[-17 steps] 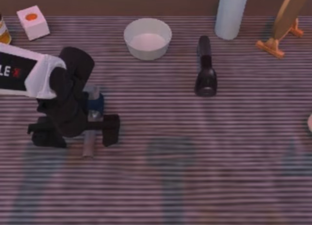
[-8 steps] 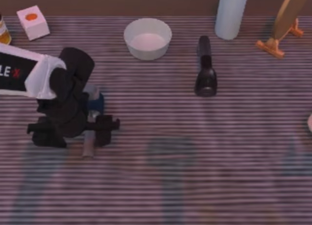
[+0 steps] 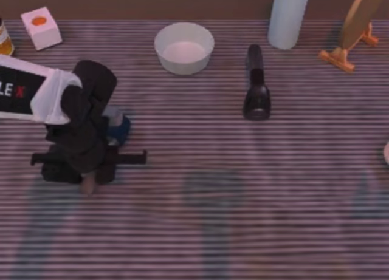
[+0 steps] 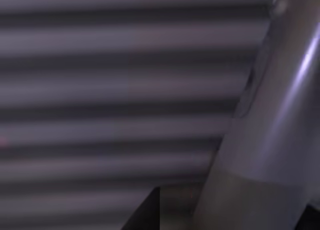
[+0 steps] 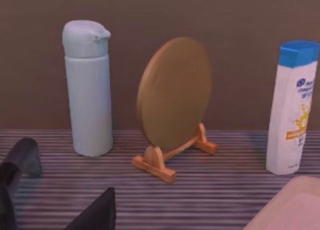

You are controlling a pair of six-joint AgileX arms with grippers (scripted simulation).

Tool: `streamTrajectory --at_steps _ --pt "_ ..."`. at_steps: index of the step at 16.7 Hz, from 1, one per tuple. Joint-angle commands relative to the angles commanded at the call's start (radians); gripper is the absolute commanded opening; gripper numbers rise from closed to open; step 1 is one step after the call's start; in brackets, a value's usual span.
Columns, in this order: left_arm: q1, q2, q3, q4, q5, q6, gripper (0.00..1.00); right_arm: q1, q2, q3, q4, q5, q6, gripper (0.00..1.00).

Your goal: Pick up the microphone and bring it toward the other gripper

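Observation:
The microphone lies at the table's left, under my left arm; only its navy head and the end of its silver-grey handle show from above. My left gripper is shut on the handle. In the left wrist view the handle fills the right side, with a dark finger beside it. The other gripper, my right gripper, is out of the top view. In its own wrist view only one black finger shows, far to the side with nothing against it.
A white bowl and a black torch lie at the back middle. A pale blue bottle, a wooden disc on a stand and a shampoo bottle stand at the back right. A white box sits back left.
The left gripper's fingers have closed on the microphone's handle. The handle has swung left under the gripper, and the navy head has shifted slightly.

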Motion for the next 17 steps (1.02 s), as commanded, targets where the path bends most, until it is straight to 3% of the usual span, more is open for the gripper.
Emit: streamTrajectory --at_steps 7,8,9,13,17 --pt "0.000 0.000 0.000 0.000 0.000 0.000 0.00 0.000 0.000 0.000 0.000 0.000 0.000 1.00" --pt "0.010 -0.060 0.003 -0.055 -0.076 0.053 0.00 0.000 0.000 0.000 0.000 0.000 0.000 1.00" --pt "0.010 -0.060 0.002 -0.054 -0.076 0.054 0.00 0.000 0.000 0.000 0.000 0.000 0.000 1.00" --pt "0.011 -0.079 -0.017 0.051 -0.031 0.076 0.00 0.000 0.000 0.000 0.000 0.000 0.000 1.00" --pt "0.020 -0.127 -0.073 0.297 0.065 0.122 0.00 0.000 0.000 0.000 0.000 0.000 0.000 1.00"
